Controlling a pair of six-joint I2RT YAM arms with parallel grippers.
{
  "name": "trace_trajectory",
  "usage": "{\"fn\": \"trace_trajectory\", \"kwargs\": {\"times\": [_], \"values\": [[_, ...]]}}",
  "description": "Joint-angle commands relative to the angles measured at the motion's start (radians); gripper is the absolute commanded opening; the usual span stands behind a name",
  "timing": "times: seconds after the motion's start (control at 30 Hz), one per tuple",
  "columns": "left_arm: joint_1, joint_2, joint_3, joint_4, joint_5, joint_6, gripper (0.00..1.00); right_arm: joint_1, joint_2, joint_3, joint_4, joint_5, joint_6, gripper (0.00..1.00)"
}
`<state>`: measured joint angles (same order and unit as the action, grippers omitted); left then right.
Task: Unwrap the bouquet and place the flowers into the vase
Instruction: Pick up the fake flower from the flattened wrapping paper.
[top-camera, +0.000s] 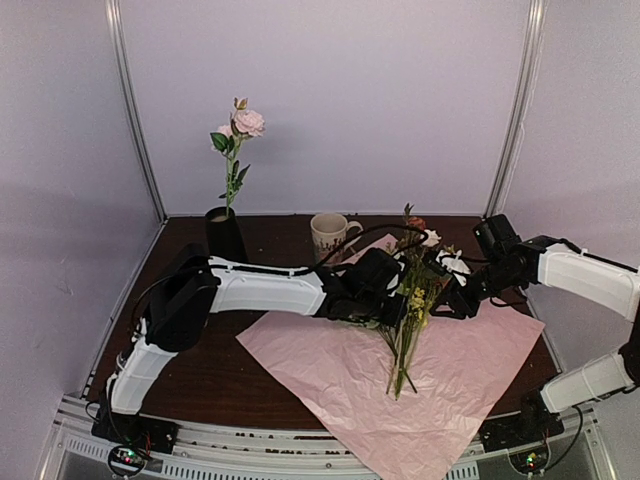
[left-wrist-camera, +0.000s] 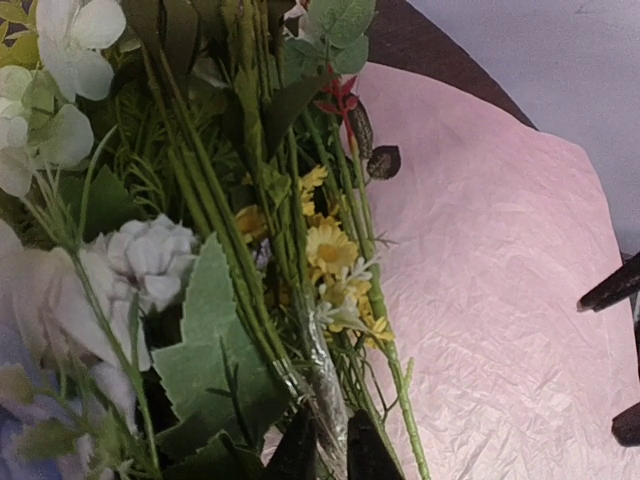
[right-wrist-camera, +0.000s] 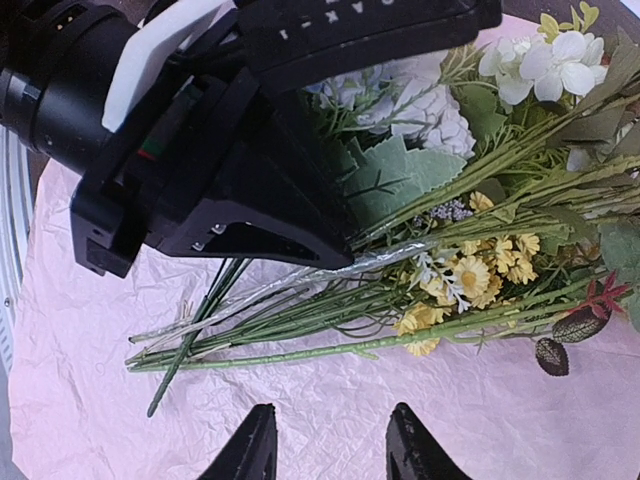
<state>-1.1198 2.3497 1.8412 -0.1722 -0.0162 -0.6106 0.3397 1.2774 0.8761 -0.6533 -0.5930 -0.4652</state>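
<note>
The flowers (top-camera: 412, 300) lie in a loose bundle on the opened lilac-pink paper (top-camera: 460, 370), stems toward the near edge. My left gripper (top-camera: 388, 295) reaches in from the left. In the left wrist view its fingers (left-wrist-camera: 300, 452) pinch a silvery wrapped stem (left-wrist-camera: 325, 370) among green stems and yellow blooms (left-wrist-camera: 330, 250). My right gripper (right-wrist-camera: 330, 445) hovers open over bare paper (right-wrist-camera: 300, 400), just short of the stems (right-wrist-camera: 300, 315), with nothing between its fingers. The black vase (top-camera: 225, 235) stands at the back left and holds one pink rose (top-camera: 247, 122).
A cream patterned mug (top-camera: 328, 236) stands behind the flowers, right of the vase. The paper sheet overhangs the table's near edge. The left arm's white link (top-camera: 265, 288) crosses the table's middle. The left gripper's black body (right-wrist-camera: 230, 190) fills the upper left of the right wrist view.
</note>
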Motion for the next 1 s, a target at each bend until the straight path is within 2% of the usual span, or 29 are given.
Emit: {"fn": "trace_trajectory", "kwargs": {"times": [0.0,0.2,0.4,0.53,0.67,0.97], "values": [[0.005,0.042,0.039,0.007,0.034,-0.025,0.14,-0.004,-0.010,-0.006,0.005,-0.001,-0.010,0.38],[0.008,0.063,0.059,-0.016,0.032,-0.039,0.19,-0.005,-0.019,-0.006,0.003,-0.005,-0.012,0.38],[0.009,0.064,0.070,-0.014,0.048,-0.039,0.10,-0.004,-0.027,-0.007,0.002,-0.005,-0.015,0.38],[0.009,0.015,0.025,0.017,0.055,-0.042,0.09,-0.004,-0.028,-0.007,0.001,-0.006,-0.015,0.38],[0.013,-0.054,-0.048,0.069,0.038,-0.046,0.00,-0.004,-0.026,-0.006,0.000,-0.011,-0.018,0.38],[0.033,-0.144,-0.151,0.196,0.087,-0.080,0.00,-0.004,-0.034,-0.006,-0.002,-0.015,-0.017,0.38]]}}
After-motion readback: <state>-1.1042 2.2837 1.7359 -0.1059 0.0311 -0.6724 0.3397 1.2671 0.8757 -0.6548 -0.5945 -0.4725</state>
